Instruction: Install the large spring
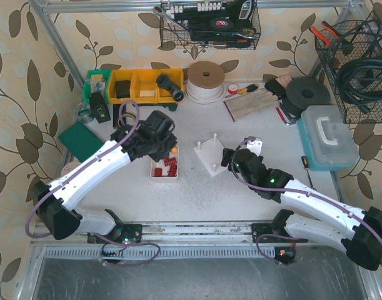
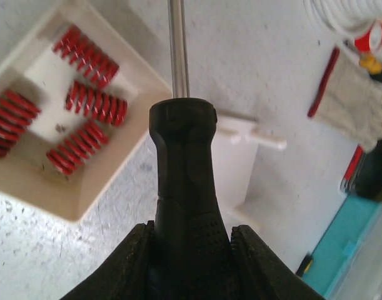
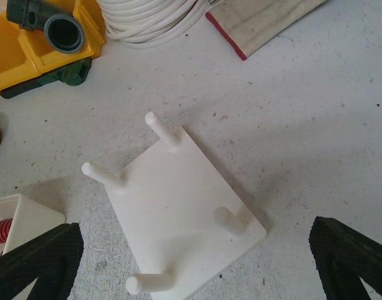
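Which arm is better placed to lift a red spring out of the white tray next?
Probably the left. The left end effector, shut on a black-handled tool, hangs close to the tray, its metal shaft near the red springs. The right end effector is open but hovers over the peg plate.

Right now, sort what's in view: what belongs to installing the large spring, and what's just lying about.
Job: red springs in the white tray; white peg plate; black-handled tool, shut in the left gripper; right gripper, open over the plate.
Lying about: yellow bins, white coil, glove, teal case.
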Controlling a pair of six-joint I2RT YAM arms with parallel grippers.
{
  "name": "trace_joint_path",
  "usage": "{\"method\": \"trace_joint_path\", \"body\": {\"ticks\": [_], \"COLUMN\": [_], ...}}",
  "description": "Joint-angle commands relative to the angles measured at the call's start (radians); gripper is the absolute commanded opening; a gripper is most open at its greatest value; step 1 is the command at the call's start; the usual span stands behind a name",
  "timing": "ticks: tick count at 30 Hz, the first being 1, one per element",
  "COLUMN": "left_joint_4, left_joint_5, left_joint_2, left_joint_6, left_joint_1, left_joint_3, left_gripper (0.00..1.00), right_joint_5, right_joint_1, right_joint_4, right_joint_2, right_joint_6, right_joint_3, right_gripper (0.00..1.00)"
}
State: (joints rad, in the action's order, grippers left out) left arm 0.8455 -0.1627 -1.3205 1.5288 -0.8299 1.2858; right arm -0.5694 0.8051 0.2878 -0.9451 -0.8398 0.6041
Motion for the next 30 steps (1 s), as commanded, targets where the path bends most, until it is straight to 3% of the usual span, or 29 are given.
{"method": "trace_joint_path", "body": {"ticks": [1,5,13,24,30], "left_joint_4": [0.013,0.074,0.030,-0.049,-0.021], "left_joint_5": [0.034,0.013,0.119,0.083,0.074], "left_joint_2": [-0.048,-0.110,-0.283,-0.447,-0.575], "left_joint_6": [-0.110,-0.213,-0.264,-0.254,-0.308], "left_joint_1": [0.112,0.187,0.343,0.422,0.432], "left_joint_3": [0.102,0.238,0.307,0.376,0.484], "left_gripper": [0.00,0.00,0.00,0.00,0.00], "right_joint_5": [-0.030,-0.033,-0.035,-0.018,-0.048], "right_joint_1": [0.010,0.011,0.011,0.011,0.011], "right_joint_4": [0.004,-0.004,-0.018,-0.018,0.018], "right_joint_2": [-0.003,-0.002,-0.003,-0.028,-0.027], "right_joint_6": [0.015,0.016,0.023,0.068,0.067], "right_joint_3": [0.034,0.031,0.026,0.051,0.071], "right_gripper": [0.97,0.97,0.98,0.99,0.99]}}
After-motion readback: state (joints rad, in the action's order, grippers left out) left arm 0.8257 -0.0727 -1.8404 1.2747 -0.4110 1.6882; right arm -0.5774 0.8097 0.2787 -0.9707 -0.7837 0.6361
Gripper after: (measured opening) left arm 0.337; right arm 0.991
